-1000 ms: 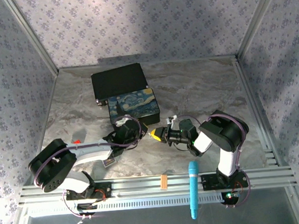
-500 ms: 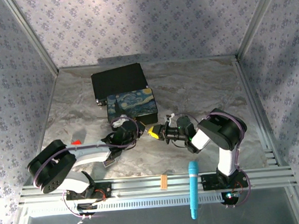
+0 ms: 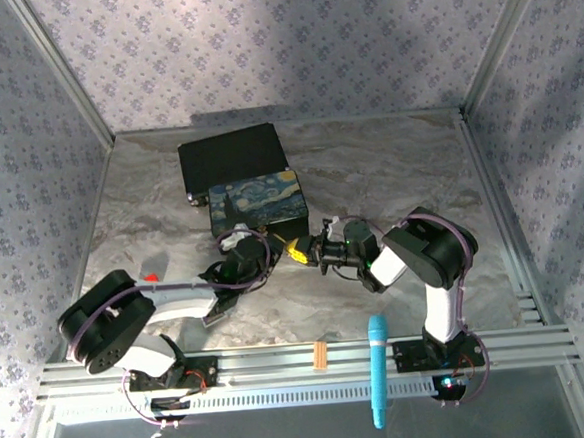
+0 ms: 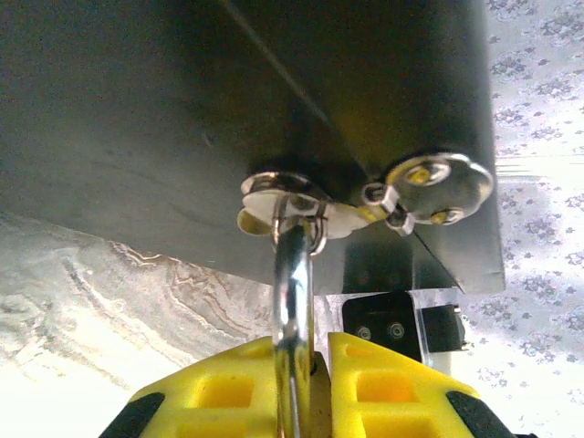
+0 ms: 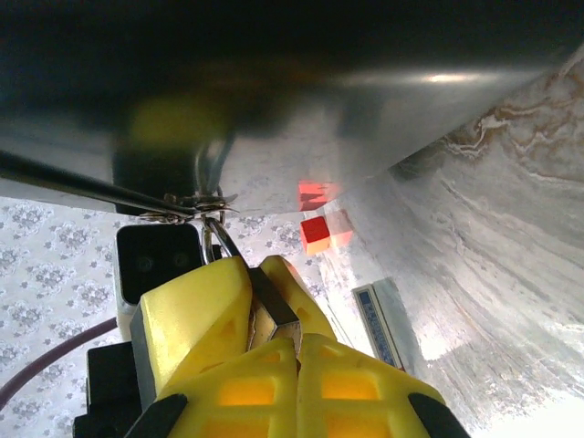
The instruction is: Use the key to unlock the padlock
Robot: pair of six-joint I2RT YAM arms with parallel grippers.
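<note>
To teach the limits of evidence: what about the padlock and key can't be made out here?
Padlock, left wrist view: its body is hidden by the left gripper's yellow pads and cut off by the bottom edge.
Key, right wrist view: mostly covered by the right gripper's pads; whether its tip is inside the padlock is unclear.
Top view: both are too small, covered by the two grippers by the painted box.

Grey marbled tabletop, lilac floral-papered walls with slanting bright bands, metal rail along near edge.
</note>
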